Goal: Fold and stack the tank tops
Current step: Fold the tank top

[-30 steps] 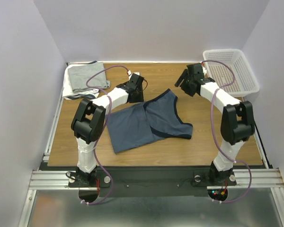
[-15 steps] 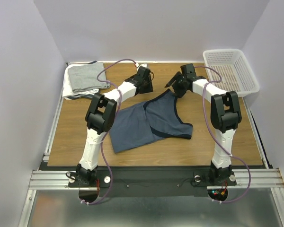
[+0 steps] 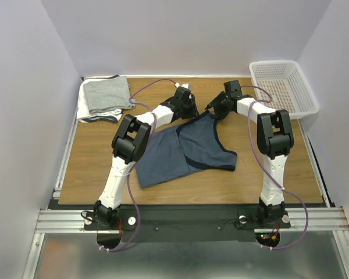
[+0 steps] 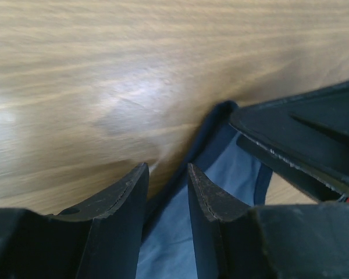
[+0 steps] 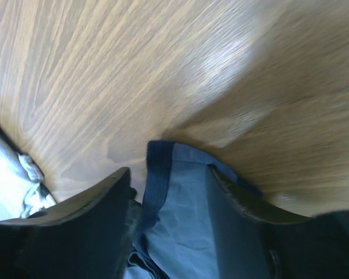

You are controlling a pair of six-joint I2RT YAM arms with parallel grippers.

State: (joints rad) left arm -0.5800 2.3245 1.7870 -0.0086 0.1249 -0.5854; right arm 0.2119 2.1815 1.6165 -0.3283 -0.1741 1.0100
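Blue top (image 3: 183,152) lies spread mid-table (image 3: 87,168), one navy-trimmed strap (image 3: 205,116) pointing to the far edge. Both arms reach to that strap end. L gripper (image 3: 188,106) is just left of it and R gripper (image 3: 217,109) just right, tips near each other. L wrist cam: fingers (image 4: 125,200) low over the wood w/ a narrow gap, the strap's navy edge running into it. Not pinched as far as can be seen. R's dark finger is close by at right, over the cloth. R wrist cam: jaws wider apart, straddling the strap's squared end, cloth slack btwn them and pads not touching it. Grey/white tops (image 3: 104,97) sit piled at the far-left corner, well apart from the blue one. Basket (image 3: 282,87) at the far right.
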